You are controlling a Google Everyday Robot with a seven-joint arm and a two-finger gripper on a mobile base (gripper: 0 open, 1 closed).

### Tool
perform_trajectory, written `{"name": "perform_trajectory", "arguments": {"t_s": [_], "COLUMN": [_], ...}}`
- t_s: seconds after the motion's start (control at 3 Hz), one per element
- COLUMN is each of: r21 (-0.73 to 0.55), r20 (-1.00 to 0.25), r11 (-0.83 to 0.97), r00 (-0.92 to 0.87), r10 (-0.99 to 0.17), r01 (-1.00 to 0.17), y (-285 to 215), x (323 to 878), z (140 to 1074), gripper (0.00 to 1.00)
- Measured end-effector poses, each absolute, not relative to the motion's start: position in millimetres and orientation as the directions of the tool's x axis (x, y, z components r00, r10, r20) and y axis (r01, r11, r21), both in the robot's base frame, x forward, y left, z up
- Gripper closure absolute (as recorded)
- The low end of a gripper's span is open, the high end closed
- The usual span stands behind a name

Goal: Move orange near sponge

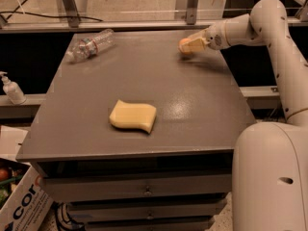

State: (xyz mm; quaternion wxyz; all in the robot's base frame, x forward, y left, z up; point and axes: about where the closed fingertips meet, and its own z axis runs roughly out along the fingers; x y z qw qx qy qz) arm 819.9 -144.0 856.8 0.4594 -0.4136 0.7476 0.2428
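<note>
The orange is a small round fruit at the far right of the grey table, seen between the tips of my pale yellow fingers. My gripper reaches in from the right and is shut on the orange, just above the table top. The sponge, a pale yellow block with wavy edges, lies flat in the middle of the table towards the front, well apart from the gripper and the orange.
A clear plastic bottle lies on its side at the table's far left corner. A pump bottle stands on a lower shelf at the left. A cardboard box sits on the floor at the front left. My white arm and base stand at the table's right.
</note>
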Motion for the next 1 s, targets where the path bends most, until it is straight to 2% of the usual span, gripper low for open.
{"name": "perform_trajectory", "arguments": {"t_s": [0.33, 1.0], "r21": [-0.009, 0.04], "r20": [-0.888, -0.849], "r11": [0.511, 0.469], "r00": [-0.228, -0.278], "r10": [-0.399, -0.449], "r01": [-0.86, -0.882], "y": [-149.2, -163.5], "x": [796.1, 724.5], "z": [880.1, 893.5], "gripper": [1.0, 1.0]}}
